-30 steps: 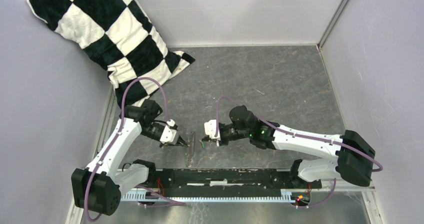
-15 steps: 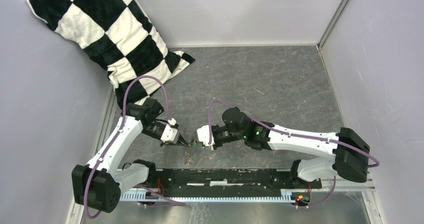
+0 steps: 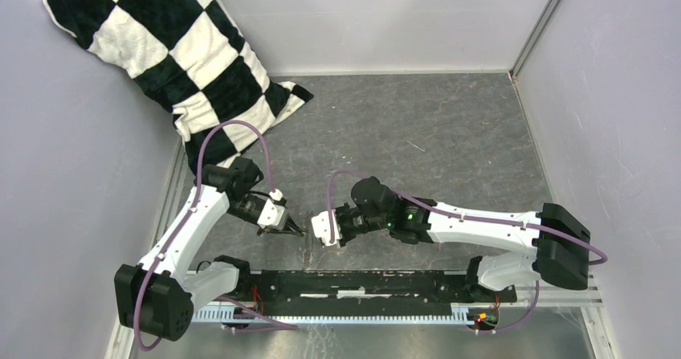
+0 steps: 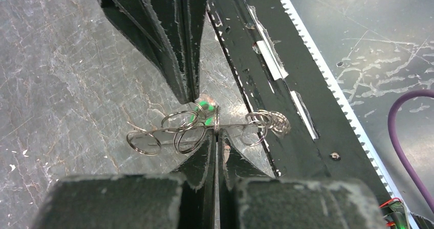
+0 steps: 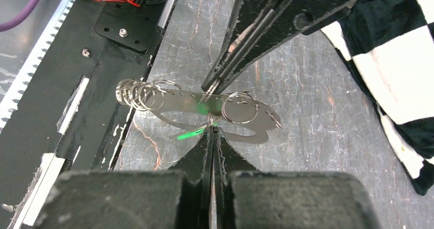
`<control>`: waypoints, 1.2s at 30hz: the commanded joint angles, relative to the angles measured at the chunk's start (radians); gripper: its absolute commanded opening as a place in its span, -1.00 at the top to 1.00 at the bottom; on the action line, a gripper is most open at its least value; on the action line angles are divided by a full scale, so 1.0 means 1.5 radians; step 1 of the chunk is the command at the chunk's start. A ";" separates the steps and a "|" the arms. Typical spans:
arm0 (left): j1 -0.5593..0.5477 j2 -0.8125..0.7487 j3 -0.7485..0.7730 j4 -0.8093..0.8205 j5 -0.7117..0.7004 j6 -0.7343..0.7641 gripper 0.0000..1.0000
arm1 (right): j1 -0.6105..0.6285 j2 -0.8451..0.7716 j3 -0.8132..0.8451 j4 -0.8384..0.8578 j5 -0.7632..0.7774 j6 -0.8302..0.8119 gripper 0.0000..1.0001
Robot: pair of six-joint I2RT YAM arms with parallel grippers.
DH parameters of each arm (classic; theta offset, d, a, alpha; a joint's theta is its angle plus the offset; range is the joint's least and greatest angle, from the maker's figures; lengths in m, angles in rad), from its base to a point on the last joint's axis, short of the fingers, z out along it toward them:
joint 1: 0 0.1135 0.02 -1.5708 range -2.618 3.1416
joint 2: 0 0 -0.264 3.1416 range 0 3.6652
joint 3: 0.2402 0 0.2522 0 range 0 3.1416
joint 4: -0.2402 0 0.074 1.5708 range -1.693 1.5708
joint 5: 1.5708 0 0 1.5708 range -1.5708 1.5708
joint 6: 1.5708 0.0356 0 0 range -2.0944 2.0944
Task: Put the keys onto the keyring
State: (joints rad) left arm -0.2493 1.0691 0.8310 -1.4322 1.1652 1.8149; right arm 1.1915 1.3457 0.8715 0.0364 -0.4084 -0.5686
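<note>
In the top view, the left arm [image 3: 189, 230] is rising from its base at the lower left. It is bending at an elbow left of centre and reaching down and to the right. The left gripper [image 3: 295, 230] is pointing toward the lower middle of the frame. The right arm [image 3: 474, 218] is stretching low from the lower right across to the left, and the right gripper [image 3: 318, 232] is facing the other one. The two sets of tips are nearly meeting just above the long black base rail [image 3: 361, 283], over the grey stone-patterned table [image 3: 434, 134].

In the right wrist view, the large thin silvery-grey metal keyring [image 5: 184, 102] is stretching across the middle of the frame. Small silvery rings [image 5: 134, 93] are bunching at its left end. The left gripper's fingers are slanting in from the upper right, pressed together and pinching one of the keyring's small rings. A black-and-white checked cushion [image 5: 394, 75] is lying at the right edge.

In the left wrist view, the right gripper's fingers [image 4: 169, 49] are coming down from the top, also pressed together. They are pinching the tiny dark metal key with a bright green plastic tag [image 4: 204, 106] at their tips. The key is sitting at the frame's centre, just beside the keyring wire and the left gripper's pinch. Its dark metal part is too small to make out.
</note>
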 commanded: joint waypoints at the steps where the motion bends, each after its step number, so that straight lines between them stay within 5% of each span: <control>1: -0.004 -0.003 0.028 -0.014 0.044 0.026 0.96 | 0.016 0.003 0.031 -0.001 0.026 -0.031 0.99; 23: -0.004 -0.007 0.021 -0.012 0.041 0.015 0.96 | 0.041 -0.033 0.036 0.022 0.075 -0.044 0.99; 36: -0.004 -0.012 0.025 0.040 0.057 -0.078 0.95 | 0.051 -0.035 0.033 0.015 0.074 -0.052 0.99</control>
State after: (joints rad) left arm -0.2493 1.0668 0.8391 -1.4082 1.1862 1.7645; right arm 1.2583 1.3266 0.8825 0.0319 -0.3084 -0.6315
